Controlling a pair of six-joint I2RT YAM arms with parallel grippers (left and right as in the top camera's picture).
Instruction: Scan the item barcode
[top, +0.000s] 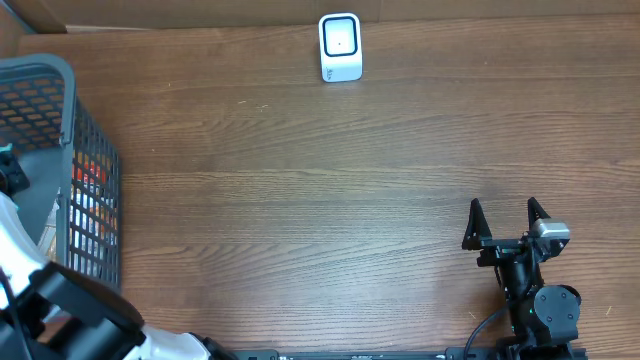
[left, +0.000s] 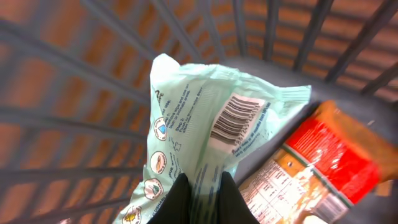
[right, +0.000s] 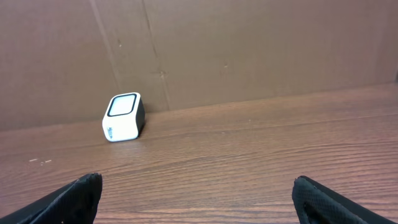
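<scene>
Left gripper (left: 202, 182) is pinched shut on one end of a pale green packet (left: 199, 118), down inside the grey basket (top: 60, 72) at the table's (top: 300, 220) left edge. The barcode (left: 234, 122) on the packet faces the wrist camera and looks readable, if a bit creased. An orange-red packet (left: 329, 155) lies right beside it in the basket, touching as far as I can tell.

Right gripper (top: 504, 208) is spread wide with nothing in it, near the front right corner. It's pointed toward the scanner (top: 340, 46), which stands at the middle of the far edge.

So I'd call this the pick step: item grabbed but not out of the basket yet. The next move is to open the gripper, leaving the packet in the basket. The scan still needs a carry across to the far edge, with the barcode side turned to face the scanner window.
</scene>
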